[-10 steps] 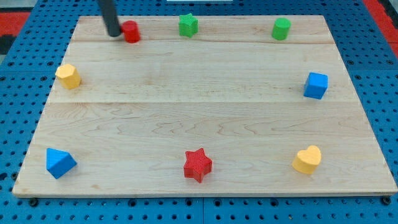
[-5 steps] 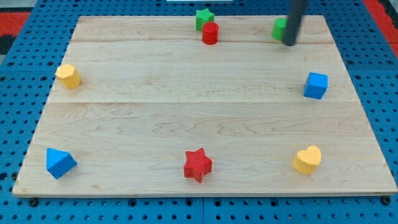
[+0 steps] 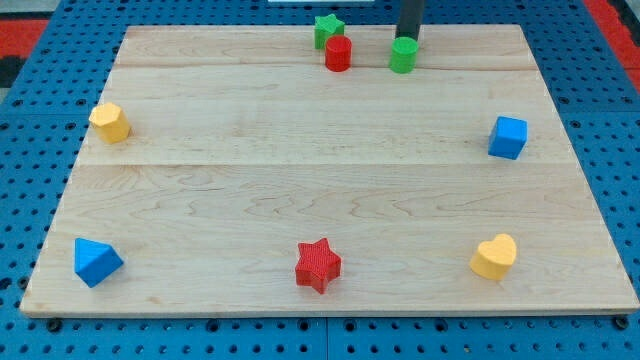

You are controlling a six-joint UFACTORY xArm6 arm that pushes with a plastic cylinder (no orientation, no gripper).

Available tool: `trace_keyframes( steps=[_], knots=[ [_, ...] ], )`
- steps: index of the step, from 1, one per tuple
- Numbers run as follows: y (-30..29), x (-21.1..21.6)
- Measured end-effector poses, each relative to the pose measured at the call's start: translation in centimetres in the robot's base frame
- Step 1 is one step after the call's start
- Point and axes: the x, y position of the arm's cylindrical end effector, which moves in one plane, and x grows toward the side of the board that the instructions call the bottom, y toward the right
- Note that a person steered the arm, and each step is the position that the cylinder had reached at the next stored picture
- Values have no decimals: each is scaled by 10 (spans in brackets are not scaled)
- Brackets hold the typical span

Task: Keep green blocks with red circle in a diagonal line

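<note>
The red circle block (image 3: pixel 338 53) sits near the board's top edge, touching the lower right of the green star (image 3: pixel 327 29). The green cylinder (image 3: pixel 403 55) stands a little to the red circle's right, at about the same height. My tip (image 3: pixel 408 40) is just behind the green cylinder, at its upper right side, touching or almost touching it. The rod rises out of the view's top.
A yellow block (image 3: pixel 109 122) sits at the left edge and a blue cube (image 3: pixel 508 137) at the right edge. A blue triangular block (image 3: pixel 96 261), a red star (image 3: pixel 318 265) and a yellow heart (image 3: pixel 495 256) lie along the bottom of the wooden board (image 3: pixel 300 180).
The red circle went from the top left to beside the green star, which shifted right and up. My tip then crossed to the right, and the green cylinder slid left toward the red circle.
</note>
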Motion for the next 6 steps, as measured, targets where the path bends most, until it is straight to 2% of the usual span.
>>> trace_keyframes(
  steps=[1, 2, 4, 6],
  knots=[
    [52, 0],
    [61, 0],
    [49, 16],
    [-29, 33]
  ],
)
